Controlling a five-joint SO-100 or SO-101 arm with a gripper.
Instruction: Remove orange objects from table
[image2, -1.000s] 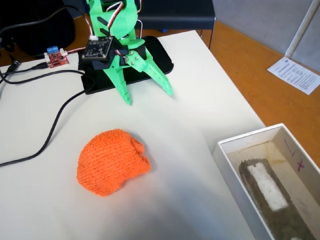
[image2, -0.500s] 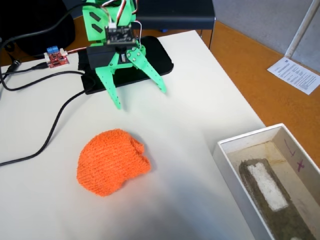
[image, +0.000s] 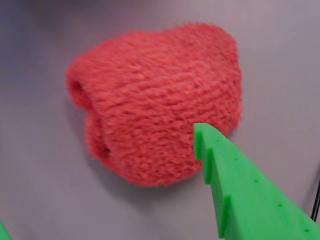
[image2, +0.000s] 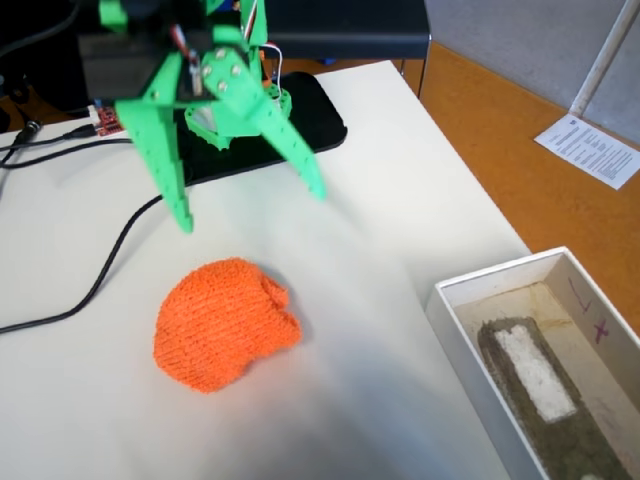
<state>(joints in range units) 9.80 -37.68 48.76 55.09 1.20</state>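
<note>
fingers (image2: 250, 205): green, spread wide apart, holding nothing, upper left of fixed view, above the surface (image2: 400, 200) | orange knitted lump (image2: 222, 322): lower left, lying on the surface, below the fingers, untouched | white box (image2: 460, 330): lower right, well apart | wrist view: lump (image: 160, 100) fills centre

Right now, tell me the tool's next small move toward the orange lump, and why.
Probably lower straight down. The tool hangs open above the table, fingers spread wide, and the orange knitted lump lies untouched just below and in front of it, so descending should bring the fingers to either side of it.
</note>
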